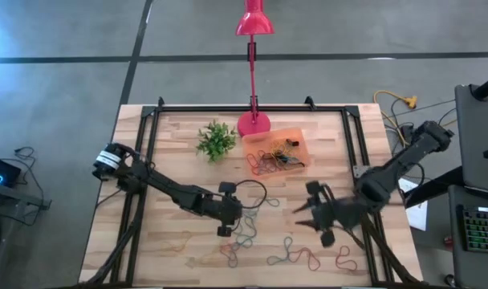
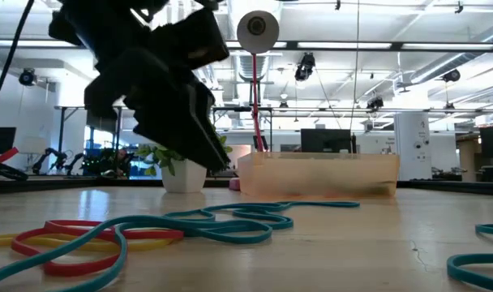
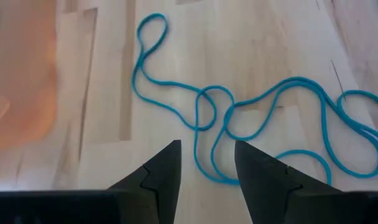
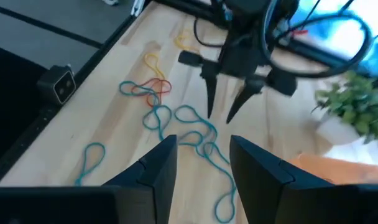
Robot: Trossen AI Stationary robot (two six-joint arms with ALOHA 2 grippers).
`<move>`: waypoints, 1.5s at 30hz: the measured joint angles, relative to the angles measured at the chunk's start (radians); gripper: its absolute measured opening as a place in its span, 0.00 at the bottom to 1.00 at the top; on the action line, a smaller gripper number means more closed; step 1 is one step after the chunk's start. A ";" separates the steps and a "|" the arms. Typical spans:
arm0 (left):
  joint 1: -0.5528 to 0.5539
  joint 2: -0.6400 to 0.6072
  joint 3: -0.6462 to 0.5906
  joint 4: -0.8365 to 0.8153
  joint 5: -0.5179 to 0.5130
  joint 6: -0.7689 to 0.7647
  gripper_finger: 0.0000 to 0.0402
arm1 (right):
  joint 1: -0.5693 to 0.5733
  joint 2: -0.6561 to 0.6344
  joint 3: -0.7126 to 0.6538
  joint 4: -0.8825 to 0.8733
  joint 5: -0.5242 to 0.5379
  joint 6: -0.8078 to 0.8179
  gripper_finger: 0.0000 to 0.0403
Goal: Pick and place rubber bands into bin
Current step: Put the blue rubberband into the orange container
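Left gripper [image 3: 206, 168], fingers parted and empty, hangs over thin, floppy teal rubber bands [image 3: 239, 118] looped on smooth pale wood. Right gripper [image 4: 200, 163], likewise parted and empty, hovers opposite. The translucent orange bin [image 1: 278, 149] sits beyond both, beside bare tabletop.

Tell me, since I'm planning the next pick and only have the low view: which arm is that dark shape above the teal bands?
Observer: The left gripper. It is open and empty, right over the teal bands.
Operator: Where's the right one?
Observer: The right gripper hangs open and empty over the table's right half.
Operator: Anything in the bin?
Observer: Yes, the bin holds a heap of mixed bands.
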 joint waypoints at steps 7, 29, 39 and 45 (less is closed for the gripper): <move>0.000 0.088 0.031 0.005 0.021 0.054 0.33 | 0.182 0.057 -0.011 0.053 0.243 0.036 0.32; 0.077 0.200 0.063 0.099 0.024 0.089 0.33 | 0.234 0.080 -0.011 0.080 0.309 0.132 0.25; 0.112 0.314 0.083 0.090 0.074 -0.031 0.33 | 0.234 0.080 -0.011 0.082 0.308 0.130 0.24; 0.131 0.321 0.079 0.092 0.131 -0.098 0.33 | 0.234 0.080 -0.011 0.077 0.308 0.127 0.24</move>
